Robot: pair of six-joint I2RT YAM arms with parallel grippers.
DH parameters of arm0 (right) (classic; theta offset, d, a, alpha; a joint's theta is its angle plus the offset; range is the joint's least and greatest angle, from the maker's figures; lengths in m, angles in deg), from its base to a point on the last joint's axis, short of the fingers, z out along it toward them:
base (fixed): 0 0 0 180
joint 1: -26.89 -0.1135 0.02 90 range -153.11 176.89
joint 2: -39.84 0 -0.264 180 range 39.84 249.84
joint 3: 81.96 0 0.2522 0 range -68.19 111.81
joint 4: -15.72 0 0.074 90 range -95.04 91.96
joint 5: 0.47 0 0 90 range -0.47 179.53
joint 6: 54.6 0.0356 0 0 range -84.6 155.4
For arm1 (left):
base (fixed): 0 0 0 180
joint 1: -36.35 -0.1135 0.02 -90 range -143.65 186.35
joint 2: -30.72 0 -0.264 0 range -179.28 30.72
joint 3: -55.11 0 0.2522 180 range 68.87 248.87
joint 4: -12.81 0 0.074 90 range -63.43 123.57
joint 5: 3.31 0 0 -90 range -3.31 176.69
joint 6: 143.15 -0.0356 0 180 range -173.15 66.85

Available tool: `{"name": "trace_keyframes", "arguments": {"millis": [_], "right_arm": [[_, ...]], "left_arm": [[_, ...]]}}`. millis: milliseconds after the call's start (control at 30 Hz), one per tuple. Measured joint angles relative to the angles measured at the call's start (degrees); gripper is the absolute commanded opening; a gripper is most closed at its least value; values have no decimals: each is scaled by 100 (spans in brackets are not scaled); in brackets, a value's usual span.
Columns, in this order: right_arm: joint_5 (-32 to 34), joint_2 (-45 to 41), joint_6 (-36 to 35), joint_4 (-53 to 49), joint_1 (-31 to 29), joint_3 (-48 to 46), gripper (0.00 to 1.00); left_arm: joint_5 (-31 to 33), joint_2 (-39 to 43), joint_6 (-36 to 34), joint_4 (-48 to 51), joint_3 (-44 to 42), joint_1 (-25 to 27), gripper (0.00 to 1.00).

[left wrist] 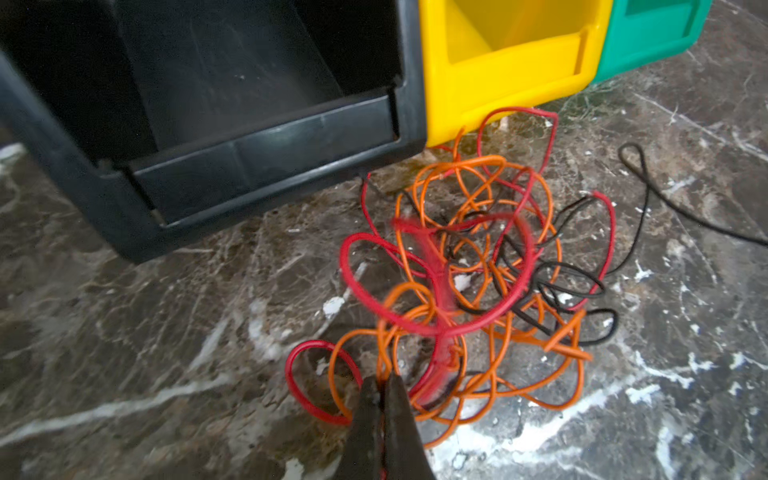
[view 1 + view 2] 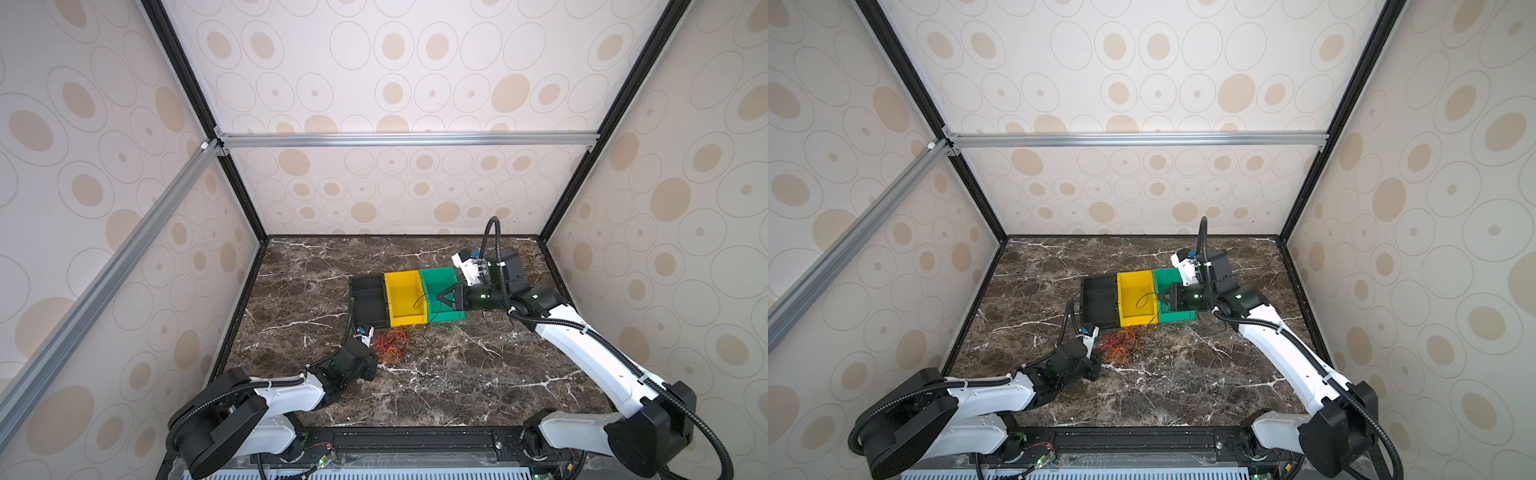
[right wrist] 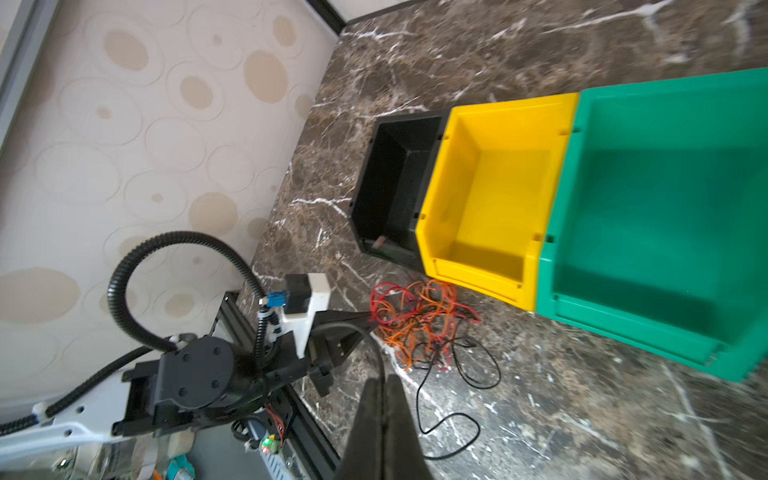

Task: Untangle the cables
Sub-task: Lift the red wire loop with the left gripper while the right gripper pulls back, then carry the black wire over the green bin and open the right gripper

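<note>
Cables [image 1: 457, 270]: an orange, red and black tangle flat on the marble tabletop [image 2: 457, 374], about mid-table, just on the near-edge side of the bin row.

Left gripper [image 1: 380, 380]: tips pressed together at the tangle's near rim, pinching an orange strand [image 1: 381, 357]. A small red loop [image 1: 315, 343] lies right beside the fingers.

Right gripper [image 3: 382, 384]: jaws together, up over the green bin [image 2: 436, 278] by its seam with the yellow bin [image 2: 399, 291]. It is clamped on a black cable [image 2: 419, 301] that loops over the yellow bin and trails down towards the tangle.

The black bin [image 2: 370, 299], yellow bin and green bin stand touching in a row.

In the way: the black and yellow front lips sit just beside the tangle's far side. A far red loop [image 1: 519, 111] reaches the yellow lip. The strands are heavily interlaced and I can't tell which crosses which.
</note>
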Motion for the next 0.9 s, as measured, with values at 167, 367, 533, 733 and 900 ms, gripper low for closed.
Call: {"name": "trace_keyframes", "arguments": {"millis": [167,367,533,733,900], "right_arm": [[216,-297,-66,-352,721,-46,0],[273,-376,-160,-575,981,-42,0],[179,-374,-173,-706,981,138,0],[83,-330,-173,-726,981,793,0],[33,-28,-203,-669,981,1493,0]], "left_arm": [[-11,227,138,50,-164,-175,0],[-111,407,146,107,-199,-214,5],[-247,422,133,197,-175,-227,21],[-356,422,111,317,-42,-232,39],[-455,437,85,385,48,-232,47]]}}
